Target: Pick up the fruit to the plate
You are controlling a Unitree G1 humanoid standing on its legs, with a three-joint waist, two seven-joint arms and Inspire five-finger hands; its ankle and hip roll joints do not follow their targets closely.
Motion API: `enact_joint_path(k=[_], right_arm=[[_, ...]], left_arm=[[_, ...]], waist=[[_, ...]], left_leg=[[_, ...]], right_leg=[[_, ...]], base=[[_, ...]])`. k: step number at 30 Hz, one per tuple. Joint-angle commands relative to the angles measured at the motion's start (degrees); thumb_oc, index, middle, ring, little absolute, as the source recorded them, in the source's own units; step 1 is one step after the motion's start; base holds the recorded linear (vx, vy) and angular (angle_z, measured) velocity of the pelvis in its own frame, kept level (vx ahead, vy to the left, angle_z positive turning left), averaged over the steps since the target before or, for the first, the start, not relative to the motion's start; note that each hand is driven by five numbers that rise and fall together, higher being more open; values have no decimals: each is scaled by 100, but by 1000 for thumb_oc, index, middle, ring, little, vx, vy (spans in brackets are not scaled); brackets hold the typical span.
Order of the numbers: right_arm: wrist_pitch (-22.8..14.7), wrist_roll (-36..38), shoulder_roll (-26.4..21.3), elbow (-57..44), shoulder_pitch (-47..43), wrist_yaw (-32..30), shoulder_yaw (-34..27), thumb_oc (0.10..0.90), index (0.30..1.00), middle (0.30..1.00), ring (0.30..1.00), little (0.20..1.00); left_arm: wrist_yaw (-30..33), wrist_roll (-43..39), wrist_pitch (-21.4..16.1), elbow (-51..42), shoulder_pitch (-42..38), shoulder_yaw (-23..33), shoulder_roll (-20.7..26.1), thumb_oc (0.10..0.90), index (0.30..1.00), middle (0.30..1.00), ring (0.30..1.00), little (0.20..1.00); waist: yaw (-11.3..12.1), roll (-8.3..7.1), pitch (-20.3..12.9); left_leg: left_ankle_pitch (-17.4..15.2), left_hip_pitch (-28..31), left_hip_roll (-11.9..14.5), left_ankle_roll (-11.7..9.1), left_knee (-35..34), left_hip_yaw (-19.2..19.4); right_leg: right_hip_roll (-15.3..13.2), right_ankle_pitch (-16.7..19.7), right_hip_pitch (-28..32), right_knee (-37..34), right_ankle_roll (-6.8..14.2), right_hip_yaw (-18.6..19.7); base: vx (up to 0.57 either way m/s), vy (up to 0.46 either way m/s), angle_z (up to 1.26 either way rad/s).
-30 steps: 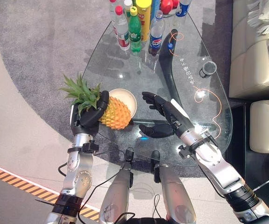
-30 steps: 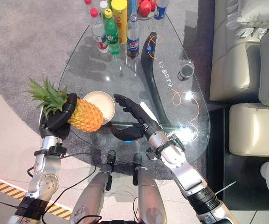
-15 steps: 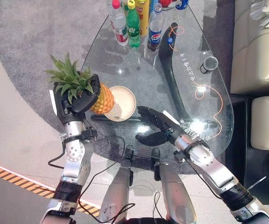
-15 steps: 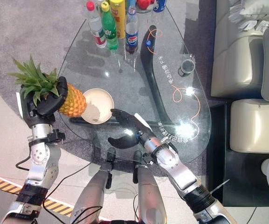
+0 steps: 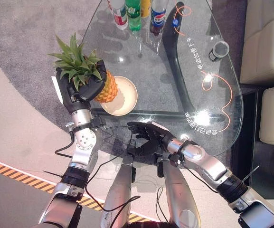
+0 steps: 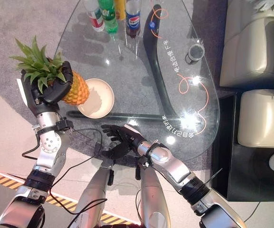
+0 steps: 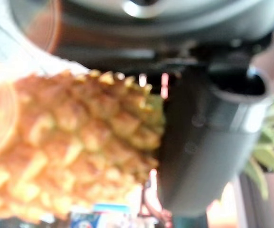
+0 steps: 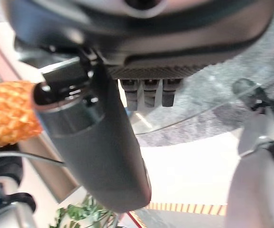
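left robot hand (image 5: 82, 88) gripping pineapple (image 5: 106, 88) aloft, just beside plate (image 5: 127, 97) on table (image 5: 174, 71); setting down remaining. right robot hand (image 5: 148, 137) hanging open.

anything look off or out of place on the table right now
Nothing spilled or damaged. The pineapple is not flat on the plate: the left hand holds it tilted at the plate's edge. Bottles stand upright.

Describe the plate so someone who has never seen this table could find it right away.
Start at the glass table and go to its left edge, nearest the robot. The plate is a round cream dish lying flat there, beside the pineapple held in the left hand. It is the table's only empty dish; the bottles stand at the far end.
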Motion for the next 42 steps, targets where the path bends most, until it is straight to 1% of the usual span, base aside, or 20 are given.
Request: enact_joint_path(k=[1, 6, 11, 16, 17, 18, 19, 20, 23, 24, 26, 29, 32, 37, 39, 42], right_arm=[[-272, 341, 346, -534, -163, 146, 35, 800, 900, 900, 900, 900], [-271, 313, 360, -516, -235, -2, 21, 800, 900, 900, 900, 900], [-252, 360, 337, -527, -288, -59, -47, 800, 900, 900, 900, 900], [-222, 158, 348, -529, -304, 43, -82, 800, 900, 900, 900, 900], [-216, 156, 348, -535, -283, 49, -80, 800, 900, 900, 900, 900], [-171, 172, 328, -571, -325, 60, -102, 800, 900, 900, 900, 900], [-169, 175, 329, -570, -314, 53, -95, 800, 900, 900, 900, 900], [-150, 192, 319, -564, -367, 28, -91, 800, 900, 900, 900, 900], [-163, 244, 305, -531, -403, -2, -79, 800, 900, 900, 900, 900], [-162, 245, 302, -531, -425, -2, -86, 800, 900, 900, 900, 900], [-154, 261, 280, -553, -418, 10, -107, 800, 900, 900, 900, 900], [-145, 243, 283, -594, -439, 3, -122, 800, 900, 900, 900, 900], [-193, 223, 291, -576, -431, -15, -120, 800, 900, 900, 900, 900], [-206, 251, 274, -565, -482, -32, -153, 800, 900, 900, 900, 900], [-200, 256, 274, -564, -491, -40, -159, 800, 900, 900, 900, 900], [-219, 273, 238, -523, -545, 5, -145, 800, 900, 900, 900, 900]], left_arm=[[171, 531, -1060, -569, -673, 254, 282, 100, 300, 300, 300, 200], [244, 613, -1023, -469, -786, 193, 190, 100, 300, 300, 300, 200], [318, 709, -1080, -335, -879, 147, 87, 100, 300, 300, 300, 200], [417, 879, -1136, -325, -924, 147, -9, 100, 300, 300, 300, 200], [425, 887, -1135, -330, -903, 141, -17, 100, 300, 300, 300, 200], [432, 896, -1165, -305, -942, 151, -7, 100, 300, 300, 300, 200], [442, 904, -1175, -294, -932, 146, -8, 100, 300, 300, 300, 200], [498, 960, -1181, -272, -990, 150, 0, 100, 300, 300, 300, 200], [690, 1233, -1176, -215, -1101, 142, -1, 100, 300, 300, 300, 200], [697, 1241, -1174, -216, -1124, 144, 2, 100, 300, 300, 300, 200], [792, 1301, -1086, -228, -1158, 118, 6, 100, 300, 300, 300, 200], [949, 1347, -1119, -171, -1173, 116, -8, 100, 300, 300, 300, 200], [1046, 1453, -1165, -100, -1158, 119, -67, 100, 300, 300, 300, 200], [1303, 1667, -1227, 72, -1241, 136, -77, 100, 300, 300, 300, 200], [1294, 1660, -1258, 107, -1274, 139, -65, 100, 300, 300, 300, 200], [1496, 1899, -1283, 171, -1389, 102, -61, 100, 300, 300, 300, 200]], waist=[[-53, -158, -157], [-82, -191, -157], [-99, -234, -157], [-97, -251, -157], [-92, -248, -157], [-96, -266, -157], [-91, -266, -157], [-98, -279, -157], [-102, -298, -157], [-107, -301, -157], [-106, -311, -157], [-112, -325, -157], [-105, -336, -157], [-111, -363, -157], [-112, -373, -157], [-132, -372, -157]], left_leg=[[-333, -357, -211, 191, 743, 375], [-339, -616, -231, 189, 808, 385], [-340, -855, -263, 182, 863, 363], [-348, -1055, -287, 165, 943, 319], [-402, -1036, -282, 165, 980, 317], [-357, -1103, -279, 157, 964, 318], [-402, -1087, -273, 157, 989, 319], [-348, -1154, -274, 151, 970, 321], [-424, -1298, -265, 129, 1092, 299], [-378, -1332, -270, 128, 1073, 300], [-425, -1404, -260, 139, 1120, 303], [-369, -1531, -269, 136, 1114, 290], [-419, -1614, -280, 131, 1188, 266], [-408, -1745, -272, 112, 1225, 269], [-410, -1796, -270, 104, 1251, 268], [-393, -1887, -266, 101, 1260, 267]], right_leg=[[182, 669, 29, -820, 180, 454], [226, 675, -258, -729, 177, 428], [238, 708, -512, -692, 184, 388], [240, 719, -732, -629, 189, 336], [249, 671, -715, -594, 187, 333], [244, 715, -789, -612, 194, 317], [248, 675, -774, -589, 193, 313], [238, 722, -841, -614, 193, 303], [242, 671, -994, -511, 196, 274], [235, 712, -1026, -530, 197, 274], [263, 665, -1124, -459, 198, 264], [274, 707, -1265, -439, 201, 252], [297, 662, -1348, -363, 201, 245], [310, 684, -1485, -325, 209, 232], [306, 695, -1529, -314, 214, 228], [318, 722, -1633, -287, 220, 230]], base=[[1, 31, -1], [0, 28, -1], [0, 0, 0], [3, 4, -1], [0, 0, 0], [0, 0, 0], [0, 0, 0], [0, 0, 0], [0, 0, 0], [0, 0, 0], [0, 0, 0], [-7, 2, -1], [-3, 1, -1], [0, 0, 0], [0, 0, 0], [0, 0, 0]])
